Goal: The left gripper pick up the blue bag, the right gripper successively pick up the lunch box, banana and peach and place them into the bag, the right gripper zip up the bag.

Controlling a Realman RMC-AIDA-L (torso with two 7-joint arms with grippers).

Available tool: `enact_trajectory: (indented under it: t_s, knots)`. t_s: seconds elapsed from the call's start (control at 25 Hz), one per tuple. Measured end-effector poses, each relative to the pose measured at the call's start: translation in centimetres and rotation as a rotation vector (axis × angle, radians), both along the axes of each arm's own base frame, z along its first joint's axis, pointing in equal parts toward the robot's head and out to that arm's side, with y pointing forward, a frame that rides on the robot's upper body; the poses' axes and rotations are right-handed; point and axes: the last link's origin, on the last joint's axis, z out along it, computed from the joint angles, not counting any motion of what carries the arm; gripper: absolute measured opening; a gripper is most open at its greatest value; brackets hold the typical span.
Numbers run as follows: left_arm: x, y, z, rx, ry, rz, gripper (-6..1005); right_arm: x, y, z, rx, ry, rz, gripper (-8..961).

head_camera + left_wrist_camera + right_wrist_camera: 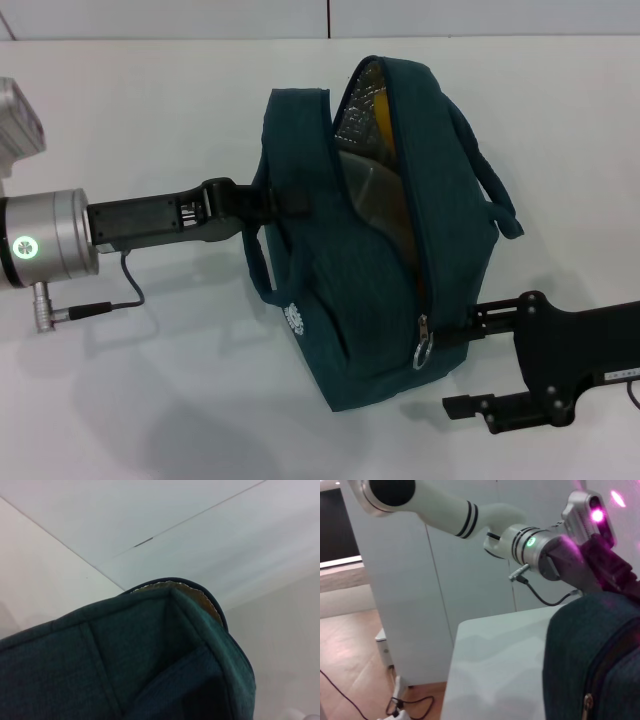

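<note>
1. You are at the zipping step, judging by the scene: the blue bag (380,290) stands on the white table (150,400), and its zipper opening gapes along most of the top edge, showing the silver lining (362,105) and something yellow, probably the banana (385,135), behind a clear curved surface that may be the lunch box (365,190). You cannot see the peach.
2. The left gripper (262,205) presses into the bag's side by a handle strap; whether its fingers pinch fabric you cannot tell, since the cloth hides them. Keep that arm steady so the bag does not tip while the zipper is pulled.
3. The right gripper (462,370) sits at the bag's near lower corner with its fingers spread apart: the upper one (478,322) reaches to just beside the metal zipper pull (424,345), the lower one (465,405) hangs clear over the table. It grips nothing.
4. Bring both fingers around the pull tab, not the fabric beside it, and close firmly before you move.
5. Draw the slider along the zipper line, up toward the bag's far end, following its curve rather than pulling straight.
6. Watch that the lining does not catch in the teeth.
</note>
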Motion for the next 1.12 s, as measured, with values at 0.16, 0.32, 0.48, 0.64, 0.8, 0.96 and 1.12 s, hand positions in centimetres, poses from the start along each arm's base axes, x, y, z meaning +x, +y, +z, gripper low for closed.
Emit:
enact_trajectory:
  t_s: [0.16, 0.32, 0.48, 0.64, 0.8, 0.96, 1.12]
  knots:
    - [0.0, 0.0, 0.0, 0.005, 0.002, -0.006, 44, -0.1, 0.2, -0.5, 0.01, -0.013, -0.001, 648]
    - [0.0, 0.0, 0.0, 0.005, 0.002, -0.006, 44, -0.1, 0.4, -0.5, 0.021, -0.011, -0.005, 648]
    - [0.0, 0.0, 0.0, 0.005, 0.002, -0.006, 44, -0.6, 0.4, -0.9, 0.012, 0.003, 0.002, 648]
    - [0.0, 0.0, 0.0, 0.006, 0.002, -0.007, 44, -1.6, 0.2, -1.7, -0.018, 0.017, 0.038, 647]
    - [-0.1, -0.1, 0.0, 0.011, 0.003, -0.009, 44, -2.0, 0.0, -2.4, -0.037, 0.007, 0.061, 647]
    - [-0.2, -0.2, 0.0, 0.013, 0.003, -0.004, 44, -1.8, 0.1, -2.1, -0.022, 0.011, 0.046, 647]
    - [-0.5, -0.3, 0.1, 0.014, 0.004, 0.002, 44, -1.5, 0.4, -1.4, 0.002, 0.022, 0.027, 646]
